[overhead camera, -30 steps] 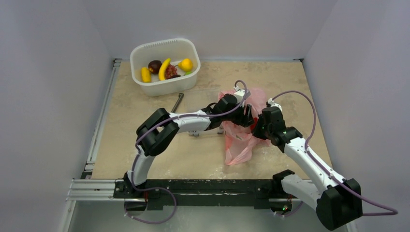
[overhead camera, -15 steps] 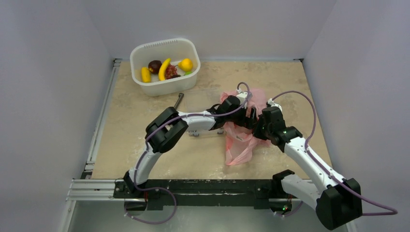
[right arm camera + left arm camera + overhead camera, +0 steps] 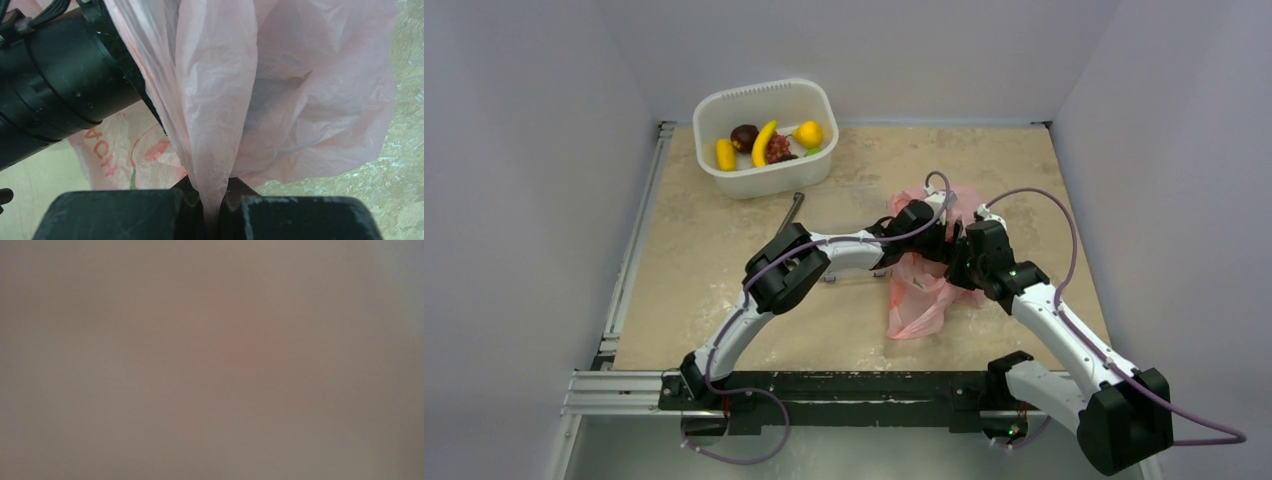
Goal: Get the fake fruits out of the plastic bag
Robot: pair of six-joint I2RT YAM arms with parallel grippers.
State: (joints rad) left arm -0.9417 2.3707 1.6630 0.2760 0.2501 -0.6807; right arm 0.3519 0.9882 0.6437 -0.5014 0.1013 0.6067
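The pink plastic bag (image 3: 921,295) lies right of the table's middle. My right gripper (image 3: 957,262) is shut on a gathered fold of the bag (image 3: 215,115) and holds it up. My left gripper (image 3: 942,232) reaches into the bag's mouth; its fingers are hidden by the film. The left wrist view is a blank pinkish-grey blur. The left arm's black wrist (image 3: 55,85) shows at the left of the right wrist view. No fruit shows inside the bag. Several fake fruits, among them a yellow banana (image 3: 764,142), lie in the white tub (image 3: 769,180).
The white tub stands at the far left of the table. A grey metal screw (image 3: 791,211) lies in front of it. Small metal parts (image 3: 826,278) lie beside the left forearm. A metal rail (image 3: 629,260) runs along the table's left edge.
My left arm has stretched to the right, pushing its gripper deeper into the bag. The right gripper has kept its hold and place.
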